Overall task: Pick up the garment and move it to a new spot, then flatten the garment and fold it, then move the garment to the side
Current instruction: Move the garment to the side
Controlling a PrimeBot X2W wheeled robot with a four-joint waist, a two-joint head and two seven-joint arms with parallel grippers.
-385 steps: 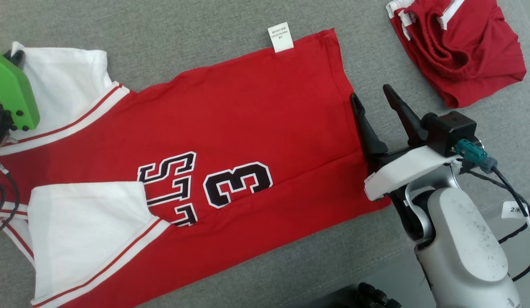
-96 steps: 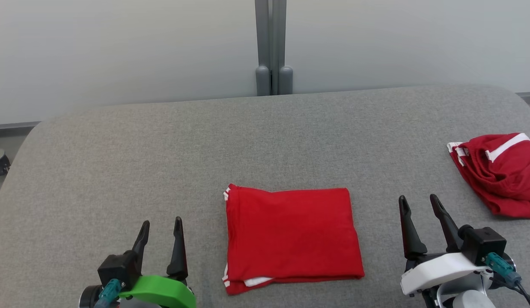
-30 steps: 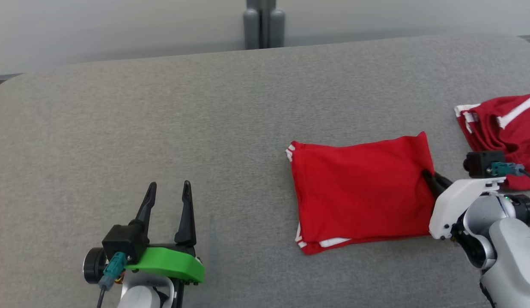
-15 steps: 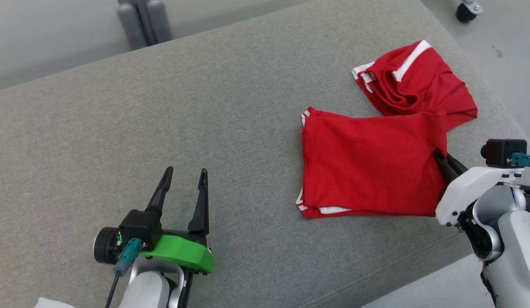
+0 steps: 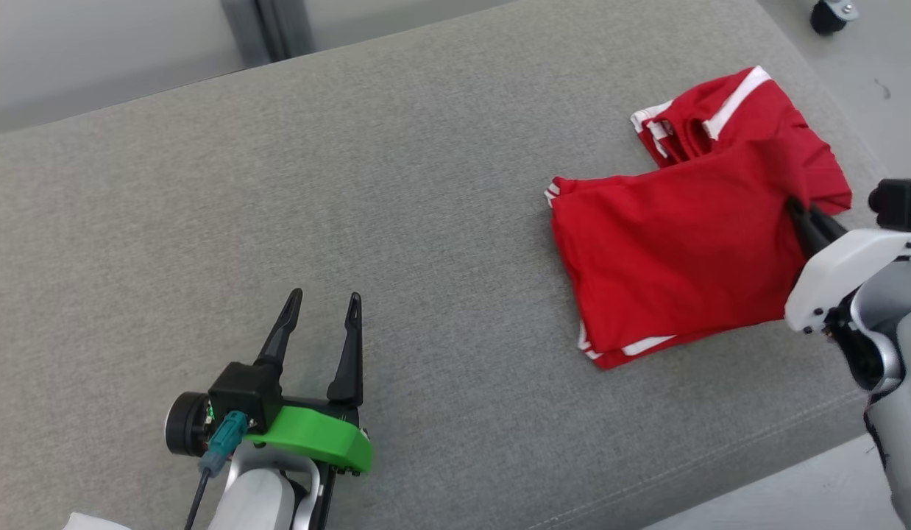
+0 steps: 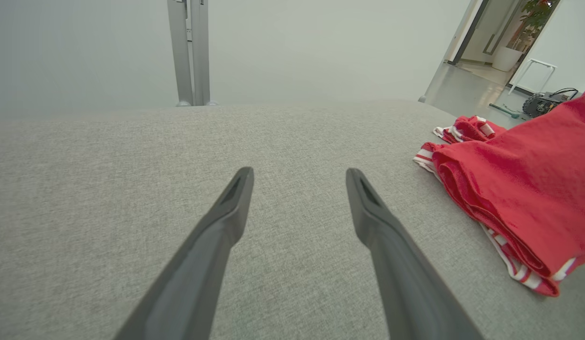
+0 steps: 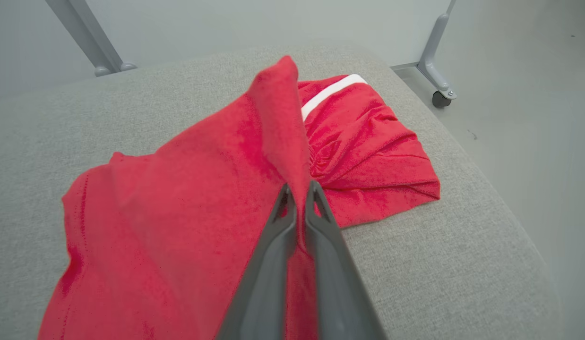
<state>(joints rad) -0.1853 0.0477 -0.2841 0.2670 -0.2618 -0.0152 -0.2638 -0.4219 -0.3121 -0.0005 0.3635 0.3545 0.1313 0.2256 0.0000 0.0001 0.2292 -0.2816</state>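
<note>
The folded red garment (image 5: pixel 676 250) with white trim lies at the right of the grey padded surface, its right edge lifted. My right gripper (image 5: pixel 798 210) is shut on that edge; in the right wrist view the red cloth (image 7: pixel 188 203) rises as a pinched ridge between the closed fingers (image 7: pixel 299 198). The raised edge overlaps a second red garment. My left gripper (image 5: pixel 323 305) stands open over bare surface at the lower left, well apart from the garment (image 6: pixel 524 203), its fingers (image 6: pixel 236 198) spread with nothing between them.
A second red garment with white stripes (image 5: pixel 728 110) lies crumpled by the far right corner, just behind the held one (image 7: pixel 368 146). The surface's right edge (image 5: pixel 831 419) drops to the floor. A caster wheel (image 5: pixel 827 15) stands on the floor beyond. Grey posts (image 6: pixel 191 52) rise behind.
My right gripper has dragged the folded garment to the right and away, up against the crumpled red garment. The head camera has also turned right. The left gripper has opened and risen.
</note>
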